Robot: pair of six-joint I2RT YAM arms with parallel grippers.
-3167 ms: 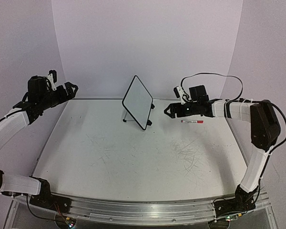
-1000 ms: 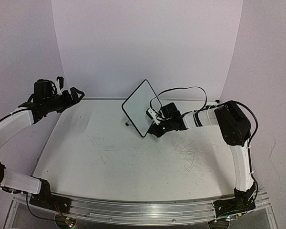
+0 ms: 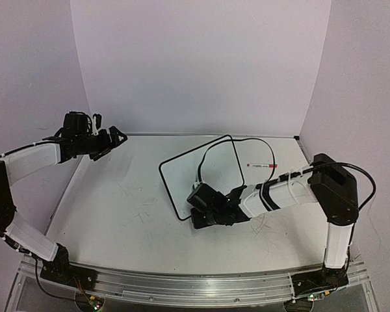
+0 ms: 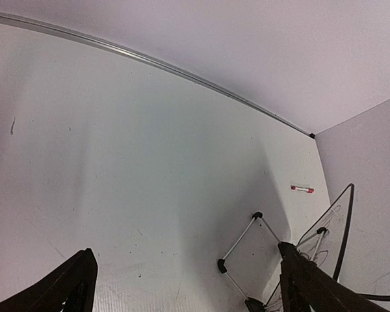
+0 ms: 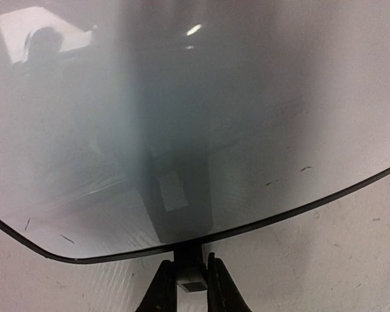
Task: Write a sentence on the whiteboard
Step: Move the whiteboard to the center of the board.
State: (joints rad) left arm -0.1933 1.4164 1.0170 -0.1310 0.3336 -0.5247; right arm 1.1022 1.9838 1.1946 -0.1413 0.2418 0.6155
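The whiteboard (image 3: 205,170), glossy white with a thin black frame, is tipped low near the table's middle. In the right wrist view its face (image 5: 182,117) fills the frame and mirrors the gripper. My right gripper (image 3: 197,207) is at the board's near edge. There it (image 5: 190,278) is shut on a small black tab at the board's frame. My left gripper (image 3: 113,144) hangs open at the far left, well away from the board. The left wrist view shows that gripper (image 4: 188,286) with nothing between its fingers, and the board's wire stand (image 4: 242,239) beyond them. The sentence is out of view.
A red-capped marker (image 3: 262,166) lies on the table right of the board, also seen as the marker (image 4: 301,189) from the left wrist. A black cable (image 3: 211,151) loops over the board. Back wall and side walls close the table in.
My right gripper has drawn the whiteboard toward the near side and tipped it flatter. The left gripper has shifted a little to the right.
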